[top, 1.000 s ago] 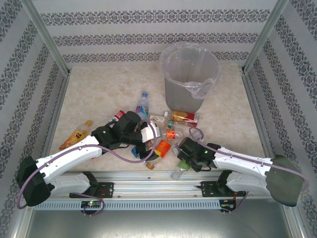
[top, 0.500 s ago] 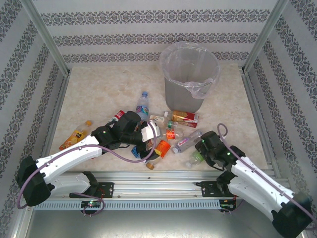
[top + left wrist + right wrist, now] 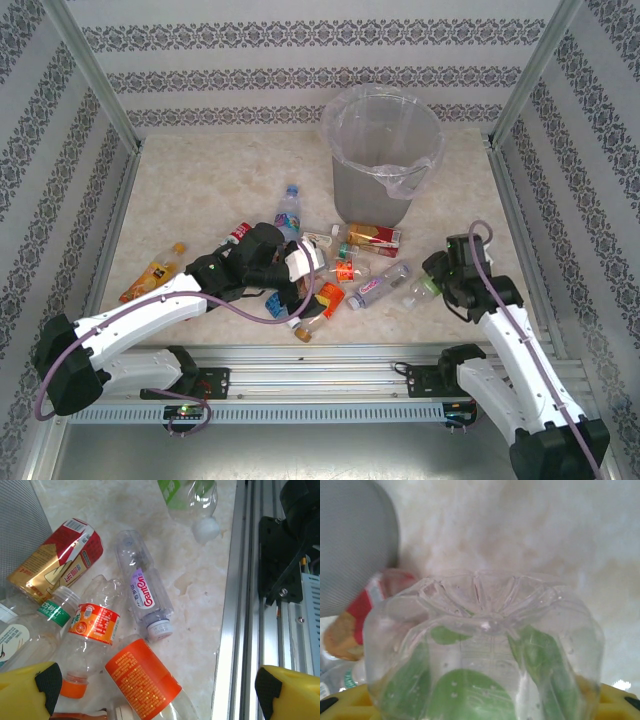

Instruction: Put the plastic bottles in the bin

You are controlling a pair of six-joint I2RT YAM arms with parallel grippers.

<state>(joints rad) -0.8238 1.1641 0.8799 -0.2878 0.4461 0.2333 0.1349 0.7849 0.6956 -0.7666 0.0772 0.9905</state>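
At the table's [image 3: 200,190] right side, the right gripper [image 3: 432,280] now sits raised beside the pile. A second ago it lay low by the near rail [image 3: 240,605] in the middle. The green-labelled bottle [image 3: 485,650] has travelled with it, clamped between its fingers with its fluted base towards the wrist camera. The left gripper [image 3: 160,687] has not moved. Its jaws stand wide over the pile, with the yellow fingertips [image 3: 35,690] far apart.

Under the left gripper lie an orange-labelled bottle [image 3: 145,677] and, just beyond it, a purple-labelled bottle [image 3: 142,587] that points towards the right gripper. A juice bottle [image 3: 150,272] lies well apart at the left. Farther back, a blue-labelled bottle [image 3: 289,210] lies at the pile's rear. A red-and-gold bottle [image 3: 372,236] lies at the foot of the bin [image 3: 385,170]. The bin stands beyond the held bottle and a little to its left, well apart from it.
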